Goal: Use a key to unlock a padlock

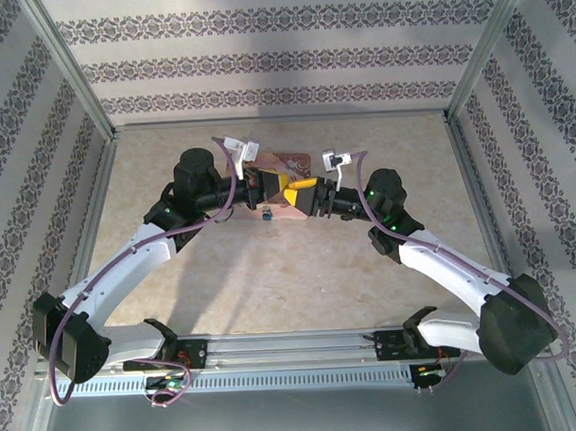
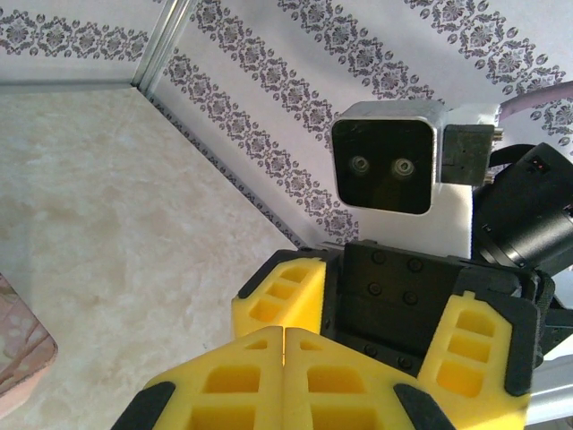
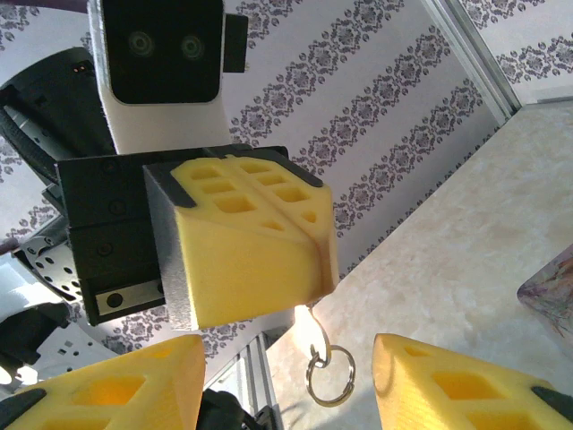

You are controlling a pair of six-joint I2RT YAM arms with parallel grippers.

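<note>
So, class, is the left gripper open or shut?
Shut. Left gripper: yellow fingers meet without a gap; a key ring dangles from them.

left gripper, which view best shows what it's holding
Right wrist: it faces the left gripper, shut on a key with its ring dangling. Left wrist shows closed fingers from behind; top shows it small.

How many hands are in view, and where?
2. The left hand, shut on a key with a ring dangling, faces the open right hand by the box.
</note>
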